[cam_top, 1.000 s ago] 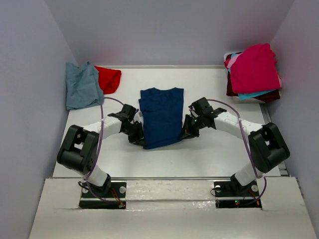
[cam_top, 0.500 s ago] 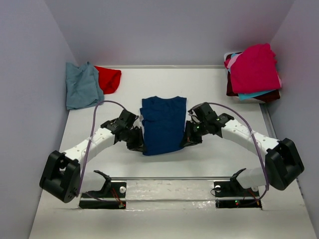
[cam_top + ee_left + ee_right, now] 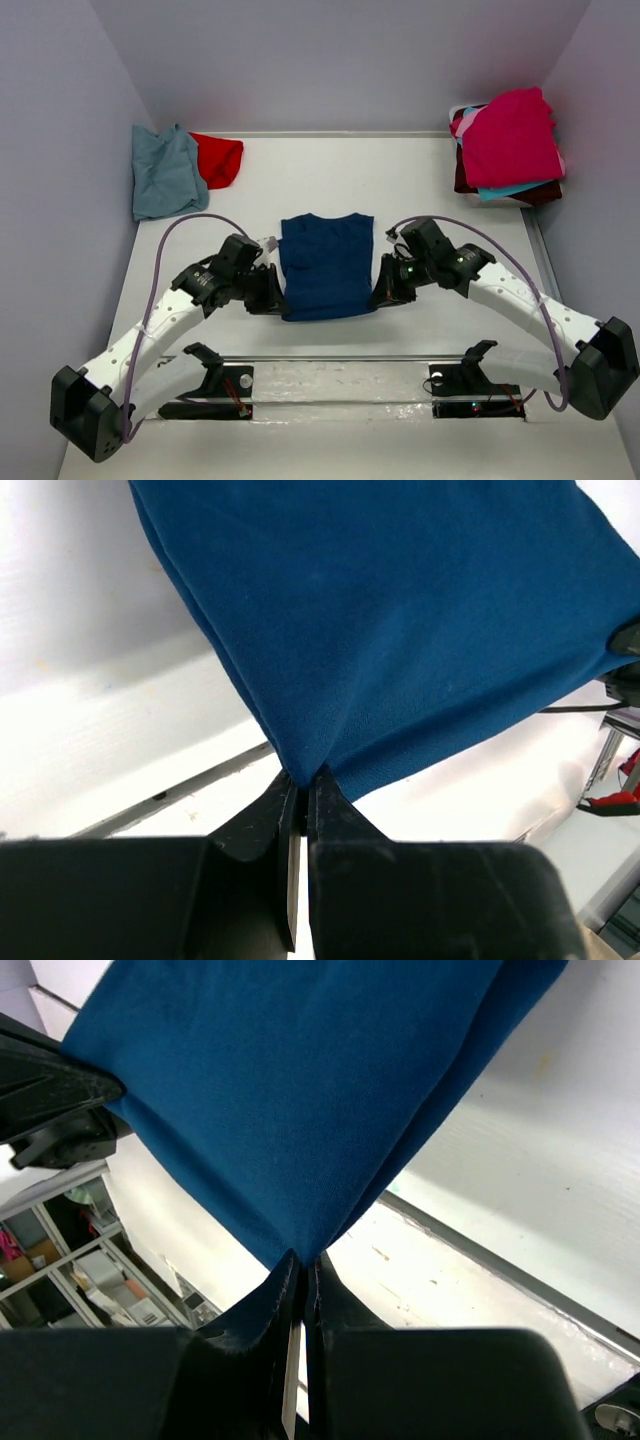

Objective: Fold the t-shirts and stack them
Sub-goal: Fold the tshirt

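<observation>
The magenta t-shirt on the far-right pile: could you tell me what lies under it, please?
Under the magenta cloth t-shirt, edges of a turquoise cloth t-shirt and a maroon cloth t-shirt peek out. Their bodies, and anything deeper, are covered.

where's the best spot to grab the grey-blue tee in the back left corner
Probably its near hem, coming from the near side. The grey-blue tee lies rumpled beside the left wall, with the red tee at its right side, so the near edge is the freest cloth to pinch.
</observation>
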### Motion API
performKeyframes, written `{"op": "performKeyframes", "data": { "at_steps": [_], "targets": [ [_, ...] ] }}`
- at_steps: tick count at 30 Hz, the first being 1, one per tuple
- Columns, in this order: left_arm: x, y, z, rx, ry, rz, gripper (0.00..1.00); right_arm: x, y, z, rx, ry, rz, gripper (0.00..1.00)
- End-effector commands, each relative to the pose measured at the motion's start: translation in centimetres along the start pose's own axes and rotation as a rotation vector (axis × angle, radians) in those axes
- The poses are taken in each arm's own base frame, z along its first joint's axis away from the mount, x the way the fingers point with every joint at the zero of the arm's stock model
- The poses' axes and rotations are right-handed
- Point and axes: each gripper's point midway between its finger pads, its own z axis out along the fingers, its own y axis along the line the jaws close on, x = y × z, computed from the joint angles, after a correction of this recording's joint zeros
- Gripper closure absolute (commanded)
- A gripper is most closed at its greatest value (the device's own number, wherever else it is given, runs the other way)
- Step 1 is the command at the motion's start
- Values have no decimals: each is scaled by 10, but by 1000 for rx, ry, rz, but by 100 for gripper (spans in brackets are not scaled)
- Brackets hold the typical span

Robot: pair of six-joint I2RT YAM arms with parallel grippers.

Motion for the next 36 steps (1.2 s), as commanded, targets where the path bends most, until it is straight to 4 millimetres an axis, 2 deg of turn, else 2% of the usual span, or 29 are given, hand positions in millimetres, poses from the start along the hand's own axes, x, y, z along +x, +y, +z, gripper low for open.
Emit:
{"op": "performKeyframes", "data": {
  "at_steps": [1,10,13,19,28,36],
  "targets": [
    [-7,2,-19,-66,-37,-4,94,-7,5,-21,42,-63,-17,93],
    [-73,-41,-43,-63,-176,55,94,-58,34,-43,69,-243,-77,93],
    [-87,-47,-41,-73,-191,65,94,-73,41,-47,80,-296,-85,93],
    [-121,-65,-39,-63,-243,101,94,-99,44,-40,115,-353,-88,93],
    [-166,-84,-38,-85,-317,131,94,-142,49,-41,194,-464,-90,93],
    [-195,-82,-31,-113,-354,132,94,-172,54,-46,237,-541,-89,93]
  ]
}}
